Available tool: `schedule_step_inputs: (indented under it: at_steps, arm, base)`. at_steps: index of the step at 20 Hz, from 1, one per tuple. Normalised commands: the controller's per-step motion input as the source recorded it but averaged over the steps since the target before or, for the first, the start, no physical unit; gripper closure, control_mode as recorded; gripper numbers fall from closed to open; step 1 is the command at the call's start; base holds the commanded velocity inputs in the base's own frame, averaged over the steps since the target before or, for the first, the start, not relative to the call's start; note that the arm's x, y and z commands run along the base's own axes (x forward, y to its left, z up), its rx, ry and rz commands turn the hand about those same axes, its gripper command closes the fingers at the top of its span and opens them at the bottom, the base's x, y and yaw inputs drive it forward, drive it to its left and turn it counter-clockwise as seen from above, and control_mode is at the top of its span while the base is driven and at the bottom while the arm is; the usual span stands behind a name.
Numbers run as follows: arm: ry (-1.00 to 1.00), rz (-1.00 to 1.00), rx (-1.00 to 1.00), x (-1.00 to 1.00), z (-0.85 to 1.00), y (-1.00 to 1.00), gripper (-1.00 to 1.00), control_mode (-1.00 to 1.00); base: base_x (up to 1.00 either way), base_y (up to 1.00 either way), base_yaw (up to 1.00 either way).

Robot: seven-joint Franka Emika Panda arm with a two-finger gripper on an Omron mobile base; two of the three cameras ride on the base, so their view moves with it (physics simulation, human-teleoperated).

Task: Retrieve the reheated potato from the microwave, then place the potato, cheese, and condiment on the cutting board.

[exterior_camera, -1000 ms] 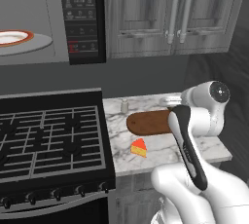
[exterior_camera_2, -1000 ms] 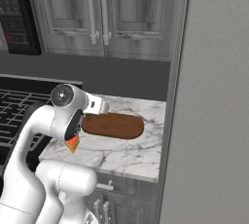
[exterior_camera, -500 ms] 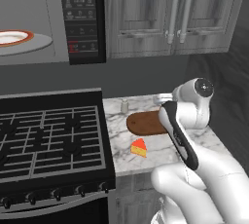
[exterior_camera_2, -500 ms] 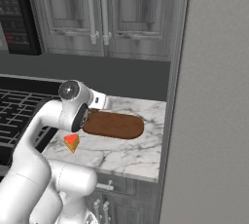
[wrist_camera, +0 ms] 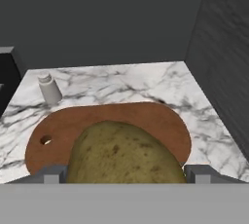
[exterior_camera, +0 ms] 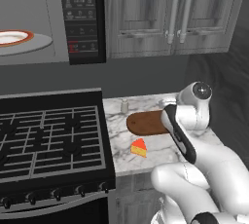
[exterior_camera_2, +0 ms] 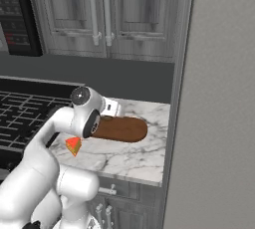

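We are on the first placing step: the gripper (wrist_camera: 124, 181) holds the potato (wrist_camera: 124, 152) between wide-spread jaws, just over the cutting board (wrist_camera: 158, 118), which lies on the marble counter (exterior_camera: 160, 152) right of the stove (exterior_camera: 48, 138). We judge the next move to be a short descent, then a release onto the board's bare middle. After that come the cheese (exterior_camera: 139, 147), lying near the board's left end, and the condiment (exterior_camera: 124, 106), standing at the far left of the counter. We count one potato, one cheese wedge, one shaker, one board, and one plate (exterior_camera: 14, 38) in the open microwave (exterior_camera: 82, 18).
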Motion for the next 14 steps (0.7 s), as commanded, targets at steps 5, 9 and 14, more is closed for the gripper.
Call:
schedule_step_inputs:
  at_steps: [5,9,14]
  arm:
    - [0.09,-0.02,0.09,0.21,-0.42,-0.50,1.00,-1.00]
    - [0.08,0.00,0.09,0.32,-0.33,-0.33,1.00,-1.00]
    - [0.01,0.00,0.01,0.30,-0.21,-0.09,1.00,-1.00]
  base:
    - [0.00,0.00,0.00]
    - [0.00,0.00,0.00]
    - [0.00,0.00,0.00]
